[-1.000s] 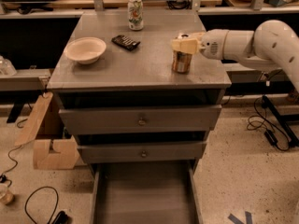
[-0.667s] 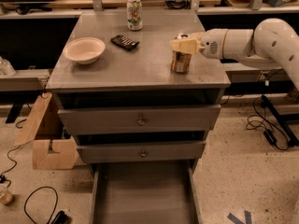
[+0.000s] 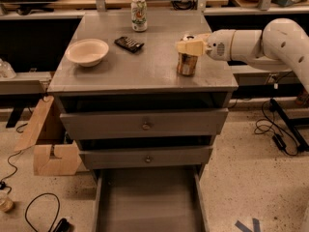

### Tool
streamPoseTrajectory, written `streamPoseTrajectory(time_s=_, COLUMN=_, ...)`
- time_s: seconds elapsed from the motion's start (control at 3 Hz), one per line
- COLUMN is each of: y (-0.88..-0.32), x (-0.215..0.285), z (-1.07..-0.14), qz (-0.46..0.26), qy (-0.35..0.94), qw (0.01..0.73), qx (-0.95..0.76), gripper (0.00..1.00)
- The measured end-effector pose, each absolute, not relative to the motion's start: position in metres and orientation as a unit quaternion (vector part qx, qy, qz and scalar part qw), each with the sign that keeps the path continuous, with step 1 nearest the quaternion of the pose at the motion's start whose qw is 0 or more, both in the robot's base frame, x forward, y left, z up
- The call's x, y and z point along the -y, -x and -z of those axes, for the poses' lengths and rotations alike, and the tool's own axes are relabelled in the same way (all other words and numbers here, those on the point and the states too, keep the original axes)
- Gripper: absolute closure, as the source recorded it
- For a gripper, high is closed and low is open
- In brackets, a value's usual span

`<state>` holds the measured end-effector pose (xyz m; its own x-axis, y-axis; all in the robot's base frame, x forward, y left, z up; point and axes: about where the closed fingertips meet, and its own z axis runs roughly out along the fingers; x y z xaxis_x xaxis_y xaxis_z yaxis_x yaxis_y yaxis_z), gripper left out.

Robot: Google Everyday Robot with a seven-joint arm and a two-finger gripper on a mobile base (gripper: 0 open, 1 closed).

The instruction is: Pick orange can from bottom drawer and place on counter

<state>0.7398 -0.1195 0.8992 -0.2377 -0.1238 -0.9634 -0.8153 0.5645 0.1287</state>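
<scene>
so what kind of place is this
Probably a robotics lab or workshop: workbenches strewn with cables behind a grey metal drawer cabinet, loose cords on the speckled floor, and a white robot arm whose gripper sits at the orange can on the counter.

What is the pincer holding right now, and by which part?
Cannot be told. The pincer sits at the top of the orange can, which stands upright on the counter; whether it grips is unclear.
</scene>
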Motion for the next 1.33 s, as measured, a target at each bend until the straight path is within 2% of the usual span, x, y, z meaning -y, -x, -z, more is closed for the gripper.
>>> streamPoseTrajectory(time_s=0.33, y=-0.740, x=0.119, z=-0.899, qz=-0.331, qy=0.329, qw=0.522, qx=-0.714, gripper=0.12)
streamPoseTrajectory(time_s=0.67, y=-0.740, x=0.117, z=-0.899, qz=-0.332, qy=0.330, qw=0.522, qx=-0.713, gripper=0.00)
streamPoseTrajectory(time_s=1.33, y=-0.740, x=0.119, z=-0.923, qz=-0.325, qy=0.361, qw=0.519, qx=-0.704, gripper=0.00)
